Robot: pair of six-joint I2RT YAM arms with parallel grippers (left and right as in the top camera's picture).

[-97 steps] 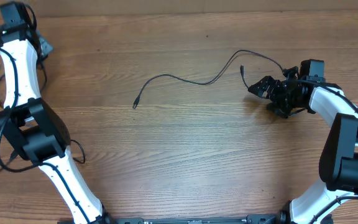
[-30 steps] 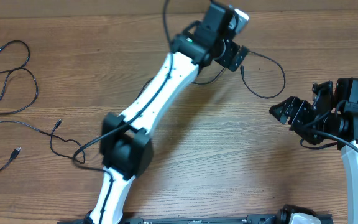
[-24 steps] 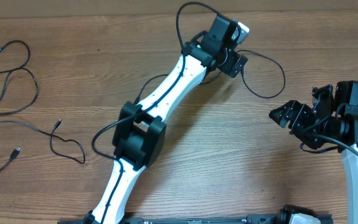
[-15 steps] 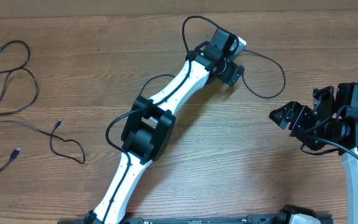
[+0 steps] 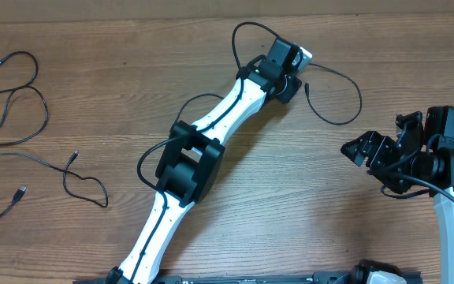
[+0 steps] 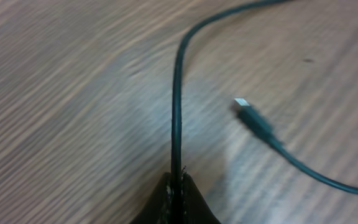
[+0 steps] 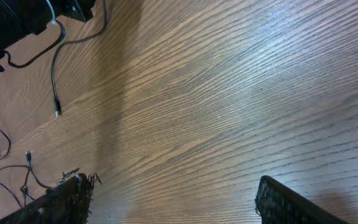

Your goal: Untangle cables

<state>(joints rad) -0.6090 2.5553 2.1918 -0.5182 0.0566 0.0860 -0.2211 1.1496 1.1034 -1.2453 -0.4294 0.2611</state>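
Leftmost, at the far-left of the table (image 5: 290, 229), a first cable (image 5: 36, 88) is seen lying in loose loops, w/ one small plug end pointed near-left. Just nearer, a second cable (image 5: 65, 180) is laid in a wavy line. It runs close beside the first, but whether they touch can't be told. Neither is touched by an arm.

At centre-far, the left gripper (image 5: 288, 83) is extended across the table w/ its jaws closed tight on a third cable (image 5: 360, 99). In the left wrist view the cord is seen pinched betw. the fingertips and rising straight away from them before it bends right. From the grip it is carried right in an open arc and curls back, so its plug (image 6: 252, 116) lies on the wood just right of the gripper.

At the right, nearer side, the right gripper (image 5: 375, 142) is held above bare wood w/ its jaws spread wide. Nothing is gripped, and it is well apart from the third cable.
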